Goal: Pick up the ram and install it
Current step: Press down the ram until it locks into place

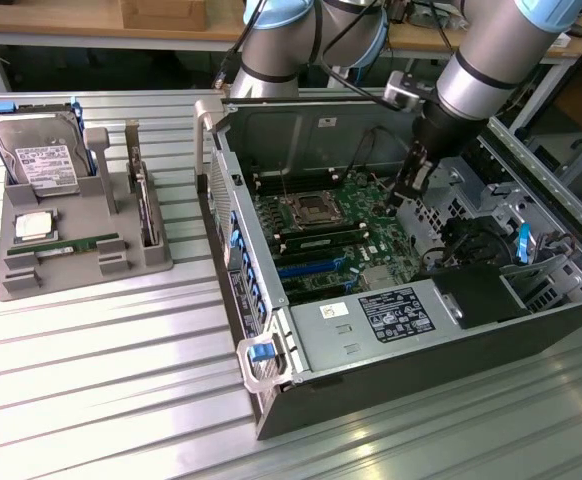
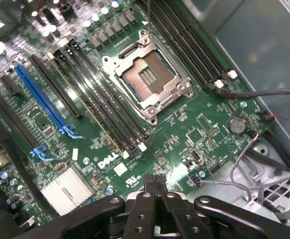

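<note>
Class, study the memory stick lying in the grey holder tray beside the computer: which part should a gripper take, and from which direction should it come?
Grip the memory stick across its thin faces near mid-length, coming straight down from above. It stands on its long edge in a slot of the grey tray, so only the top edge is free; the slot walls block its sides. The gripper, shut and holding nothing, hangs over the motherboard.

You've got one open computer case [image 1: 411,330] on the worktop [image 1: 101,390], one grey parts tray [image 1: 71,275], one hard drive [image 1: 41,160], one processor chip [image 1: 33,226], one ram [image 1: 66,245] stick in the tray, and one arm with its gripper [image 1: 408,188].
</note>
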